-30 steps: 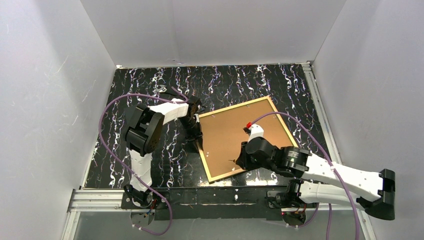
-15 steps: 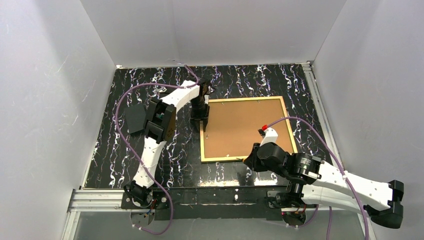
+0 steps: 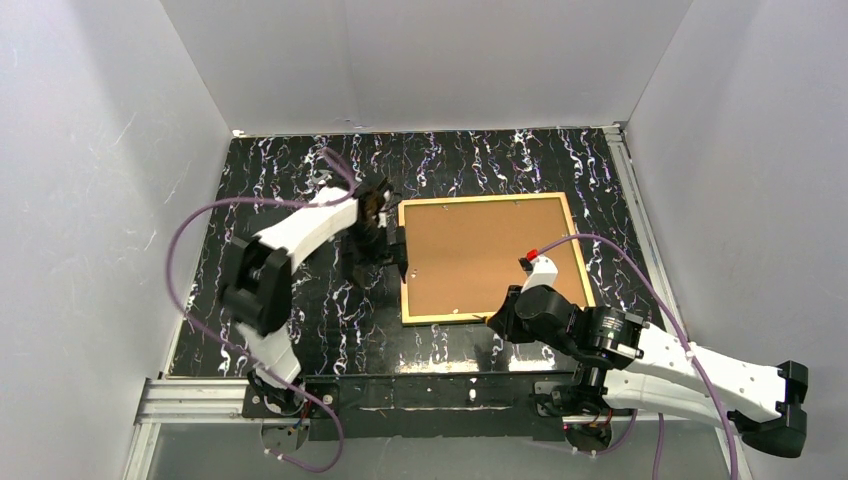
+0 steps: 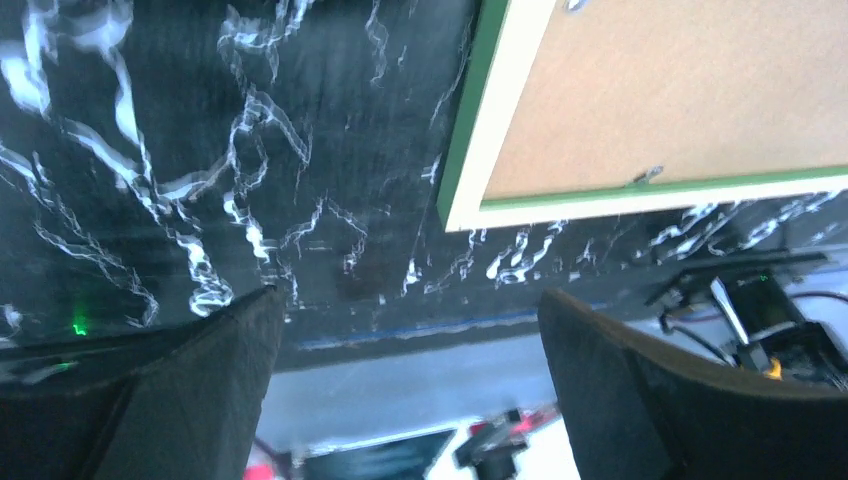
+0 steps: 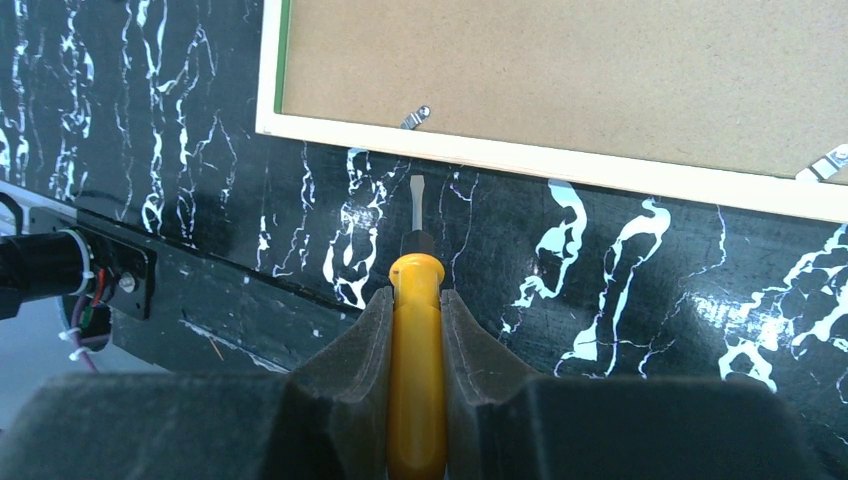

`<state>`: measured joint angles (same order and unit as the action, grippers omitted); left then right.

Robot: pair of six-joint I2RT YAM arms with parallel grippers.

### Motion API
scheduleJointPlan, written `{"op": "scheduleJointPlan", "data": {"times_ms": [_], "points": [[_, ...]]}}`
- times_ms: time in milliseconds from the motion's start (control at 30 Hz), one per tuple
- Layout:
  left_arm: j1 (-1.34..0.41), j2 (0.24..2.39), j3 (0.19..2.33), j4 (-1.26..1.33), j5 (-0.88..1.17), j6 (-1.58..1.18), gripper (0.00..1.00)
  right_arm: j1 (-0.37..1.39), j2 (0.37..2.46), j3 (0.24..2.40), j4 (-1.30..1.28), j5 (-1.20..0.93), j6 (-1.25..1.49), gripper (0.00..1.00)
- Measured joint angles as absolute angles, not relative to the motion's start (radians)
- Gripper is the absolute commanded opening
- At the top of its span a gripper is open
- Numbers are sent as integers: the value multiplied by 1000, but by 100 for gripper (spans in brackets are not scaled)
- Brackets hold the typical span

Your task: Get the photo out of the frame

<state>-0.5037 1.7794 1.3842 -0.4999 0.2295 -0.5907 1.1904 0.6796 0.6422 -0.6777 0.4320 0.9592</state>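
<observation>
The frame lies face down on the black marbled table, with its brown backing board facing up. The photo is hidden beneath the board. My left gripper hovers just off the frame's left edge, open and empty. In the left wrist view its gripper is spread wide, and the frame's green side lies ahead. My right gripper is shut on a yellow-handled screwdriver. The screwdriver's tip points at the frame's near rail, just short of a metal clip.
White walls enclose the table on three sides. An aluminium rail runs along the near edge and another rail runs along the right side. Further small clips sit on the backing board's rim.
The frame has swung from tilted to square on the table. My left gripper has opened, let go of the frame's left edge and drawn back slightly. The right gripper still holds the screwdriver.
</observation>
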Motion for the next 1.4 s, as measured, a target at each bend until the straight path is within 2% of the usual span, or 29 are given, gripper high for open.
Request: {"op": "scheduleJointPlan", "data": {"times_ms": [133,267,333,500,633,733,933,1000,1033,1233,1400], "points": [[-507,1522,1098,-369,250,-826,98,1189,657,622,-659,432,966,1],[-530,1483,937,-227,249,-1019,98,1187,648,619,-655,431,966,1],[-553,1494,905,-175,231,-1074,95,1186,640,618,-654,431,967,1],[-624,1497,882,-38,167,-1176,75,1185,610,605,-649,427,981,1],[-657,1529,876,27,115,-1208,66,1185,595,595,-635,418,991,1],[-661,1584,877,58,98,-1213,56,1185,590,591,-632,413,997,1],[-671,1611,892,85,106,-1147,25,1185,577,569,-620,405,1010,1],[-673,1638,929,70,109,-1097,11,1185,574,564,-619,403,1015,1],[-675,1657,958,44,111,-1058,0,1185,570,564,-618,401,1015,1],[-669,1807,1176,-155,91,-769,0,1185,566,564,-614,397,1014,1],[-584,1964,1396,-276,96,-522,0,1185,577,559,-598,389,1006,1]]}}
